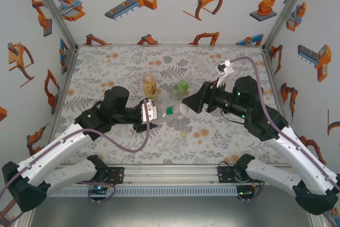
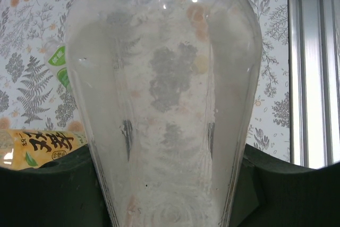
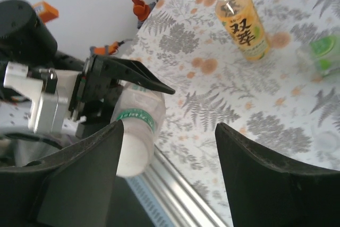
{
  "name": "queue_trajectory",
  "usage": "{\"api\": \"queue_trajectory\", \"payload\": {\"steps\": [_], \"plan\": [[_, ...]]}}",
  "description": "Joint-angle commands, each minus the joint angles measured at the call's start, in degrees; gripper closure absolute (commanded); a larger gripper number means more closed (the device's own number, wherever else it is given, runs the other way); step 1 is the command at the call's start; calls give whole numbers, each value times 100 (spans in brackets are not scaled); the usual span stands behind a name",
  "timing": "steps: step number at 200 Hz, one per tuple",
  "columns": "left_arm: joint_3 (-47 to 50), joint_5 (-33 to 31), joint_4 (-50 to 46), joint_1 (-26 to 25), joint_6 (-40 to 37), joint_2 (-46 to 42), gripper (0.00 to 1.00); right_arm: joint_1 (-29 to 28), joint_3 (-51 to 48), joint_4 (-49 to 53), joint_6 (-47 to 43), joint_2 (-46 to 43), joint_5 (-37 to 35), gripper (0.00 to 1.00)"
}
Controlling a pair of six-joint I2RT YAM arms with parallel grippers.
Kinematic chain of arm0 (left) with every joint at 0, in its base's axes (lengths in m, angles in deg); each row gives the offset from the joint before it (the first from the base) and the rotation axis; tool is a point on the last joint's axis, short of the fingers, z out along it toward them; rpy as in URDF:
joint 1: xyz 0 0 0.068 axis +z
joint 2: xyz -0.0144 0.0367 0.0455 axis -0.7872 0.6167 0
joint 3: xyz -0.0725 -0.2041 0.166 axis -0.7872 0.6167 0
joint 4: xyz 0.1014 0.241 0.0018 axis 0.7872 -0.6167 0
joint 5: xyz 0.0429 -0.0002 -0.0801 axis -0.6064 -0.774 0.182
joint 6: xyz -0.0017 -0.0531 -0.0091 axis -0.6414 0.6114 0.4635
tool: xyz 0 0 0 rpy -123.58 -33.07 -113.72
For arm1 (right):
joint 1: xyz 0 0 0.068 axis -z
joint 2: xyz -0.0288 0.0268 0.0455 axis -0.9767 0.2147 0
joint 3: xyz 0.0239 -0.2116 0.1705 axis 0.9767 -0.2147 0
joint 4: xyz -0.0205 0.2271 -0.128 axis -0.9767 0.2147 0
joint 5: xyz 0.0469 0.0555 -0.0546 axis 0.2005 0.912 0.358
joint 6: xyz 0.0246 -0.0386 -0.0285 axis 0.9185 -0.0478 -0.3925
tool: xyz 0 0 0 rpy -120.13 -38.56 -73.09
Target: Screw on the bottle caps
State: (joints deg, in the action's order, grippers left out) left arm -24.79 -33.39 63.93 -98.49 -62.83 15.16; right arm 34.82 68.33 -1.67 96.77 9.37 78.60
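Note:
My left gripper is shut on the clear bottle and holds it lying level, neck pointing right. A whitish bottle cap sits on its neck above a green ring. My right gripper is open, with the cap just beside its left finger and the other finger well clear. In the top view the right gripper meets the cap at mid-table. The amber-yellow bottle stands upright behind. The green bottle lies beside it. A yellowish cap lies loose on the mat.
The floral mat covers the table inside white walls with robot prints. An aluminium rail runs along the near edge between the arm bases. The amber bottle and green bottle lie beyond the right gripper.

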Motion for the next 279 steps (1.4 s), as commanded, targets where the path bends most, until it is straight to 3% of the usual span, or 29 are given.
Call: {"api": "queue_trajectory", "payload": {"steps": [1, 41, 70, 155, 228, 279], "plan": [[-173, 208, -97, -19, -130, 55, 100, 16, 292, 281, -1821, -125, 621, 36], [-432, 224, -602, -78, -249, 411, 100, 16, 986, 1298, -3686, 282, 1765, 36], [-472, 182, -722, -140, -287, 476, 100, 16, 1003, 1361, -4132, 403, 2435, 34], [-478, 218, -722, -160, -282, 448, 100, 7, 260, 734, -4490, 365, 2414, 34], [-489, 275, -721, -160, -243, 411, 100, 7, 90, 501, -4469, 402, 2403, 41], [-474, 293, -712, -160, -245, 375, 100, 7, 98, 504, -4457, 410, 2401, 53]]}}
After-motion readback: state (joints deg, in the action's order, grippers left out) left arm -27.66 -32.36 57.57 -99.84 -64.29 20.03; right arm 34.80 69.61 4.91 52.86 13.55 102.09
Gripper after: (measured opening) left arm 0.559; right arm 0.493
